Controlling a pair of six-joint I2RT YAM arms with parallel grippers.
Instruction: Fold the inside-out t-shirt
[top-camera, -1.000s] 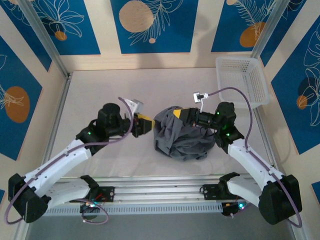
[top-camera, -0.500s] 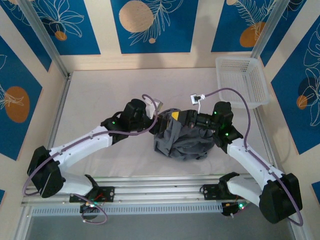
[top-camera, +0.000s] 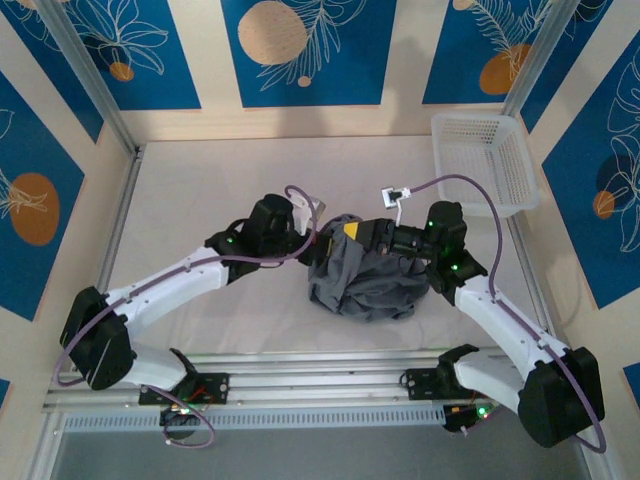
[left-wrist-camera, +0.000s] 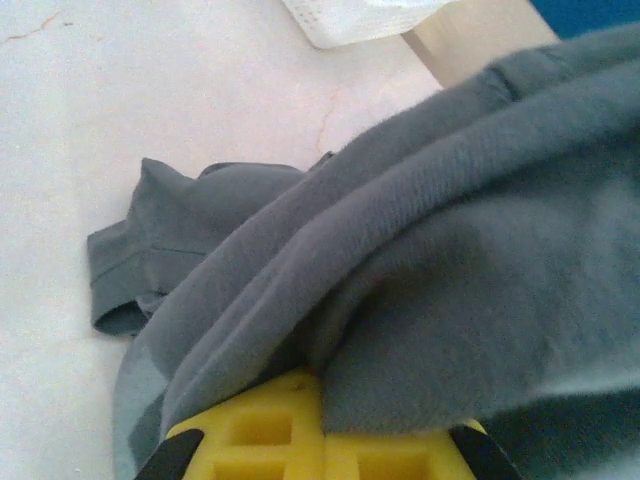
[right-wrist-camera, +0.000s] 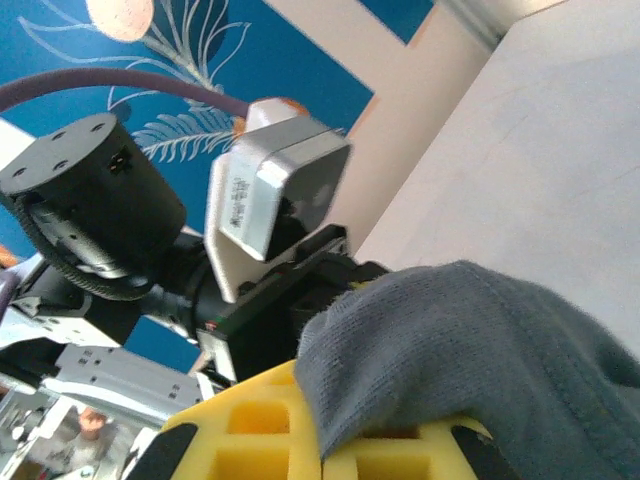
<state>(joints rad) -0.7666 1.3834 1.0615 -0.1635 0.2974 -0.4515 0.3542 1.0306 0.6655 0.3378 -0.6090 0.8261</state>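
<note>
You had the inside-out t-shirt (top-camera: 372, 278) bunched in a grey heap on the table (top-camera: 220, 170), a little right of centre and in its near half. Your left gripper (top-camera: 318, 236) was at the heap's far left edge, its jaws pressed together on a fold of the cloth. In the left wrist view the shirt (left-wrist-camera: 450, 250) lay draped over the yellow fingers (left-wrist-camera: 220, 450). Your right gripper (top-camera: 352, 230) came in from the right along the heap's far edge and was likewise pinching the shirt (right-wrist-camera: 480, 350), which bulged over its yellow fingers (right-wrist-camera: 215, 425). The two grippers sat just beside each other. The white plastic basket (top-camera: 485, 160) stood well apart in the far right corner.
</note>
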